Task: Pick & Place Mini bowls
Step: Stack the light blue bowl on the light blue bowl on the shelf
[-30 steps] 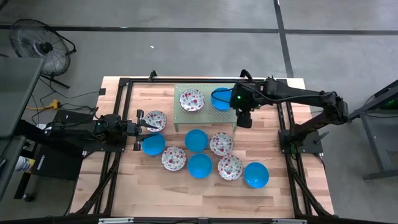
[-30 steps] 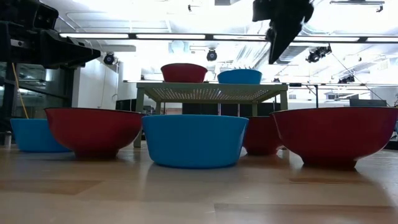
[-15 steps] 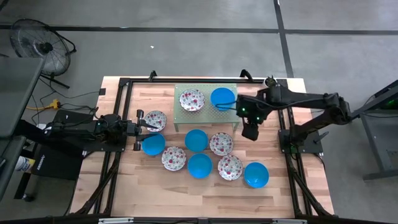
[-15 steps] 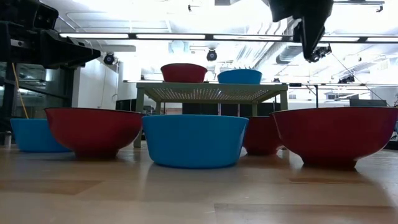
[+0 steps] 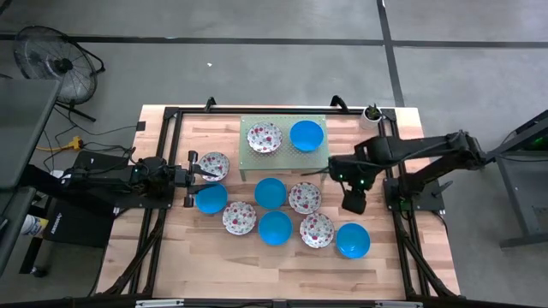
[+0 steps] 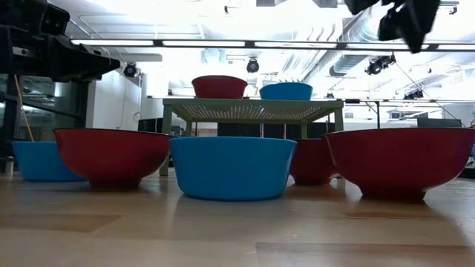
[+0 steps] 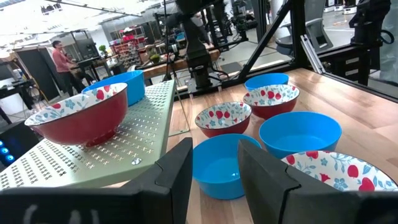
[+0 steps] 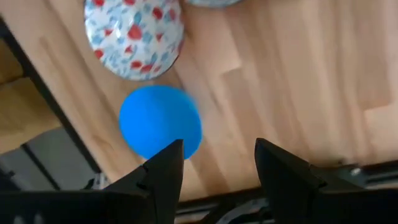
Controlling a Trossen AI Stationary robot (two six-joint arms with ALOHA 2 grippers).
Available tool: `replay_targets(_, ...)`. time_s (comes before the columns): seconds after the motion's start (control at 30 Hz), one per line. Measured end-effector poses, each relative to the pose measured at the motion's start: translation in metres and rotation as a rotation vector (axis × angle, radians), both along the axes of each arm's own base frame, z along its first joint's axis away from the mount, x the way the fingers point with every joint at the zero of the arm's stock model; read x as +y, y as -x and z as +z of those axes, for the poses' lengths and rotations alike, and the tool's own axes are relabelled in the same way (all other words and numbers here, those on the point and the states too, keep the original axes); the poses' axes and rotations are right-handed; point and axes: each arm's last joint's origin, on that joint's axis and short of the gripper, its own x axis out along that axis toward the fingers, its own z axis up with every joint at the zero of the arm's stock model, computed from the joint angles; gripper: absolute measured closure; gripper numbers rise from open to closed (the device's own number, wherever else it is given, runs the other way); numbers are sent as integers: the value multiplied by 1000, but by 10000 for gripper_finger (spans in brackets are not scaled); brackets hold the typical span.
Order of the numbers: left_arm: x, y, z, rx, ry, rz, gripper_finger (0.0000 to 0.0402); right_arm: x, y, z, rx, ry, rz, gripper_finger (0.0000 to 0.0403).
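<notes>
High view: two bowls sit on the stand (image 5: 284,147), eight remain on the bench (image 5: 163,257) — my right pincer (image 5: 354,204) wide, empty, over the right side.

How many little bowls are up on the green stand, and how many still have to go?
Two bowls sit on the green stand: a floral bowl and a blue bowl. Neither end effector holds a bowl: the right end effector hovers open over the table near the corner blue bowl, and the left end effector waits by another floral one. Eight bowls remain on the table.
</notes>
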Motion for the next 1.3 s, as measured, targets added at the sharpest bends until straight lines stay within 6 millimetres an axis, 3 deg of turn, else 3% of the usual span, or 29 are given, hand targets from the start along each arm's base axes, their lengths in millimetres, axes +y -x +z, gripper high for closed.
replay_targets(0.3,0,0,0,0,0,0,278,28,19,-36,203,-14,-230,217)
replay_targets(0.73,0,0,0,0,0,1,278,72,55,-75,248,65,-506,217)
replay_targets(1.3,0,0,0,0,0,0,278,108,73,-82,145,106,-783,217)
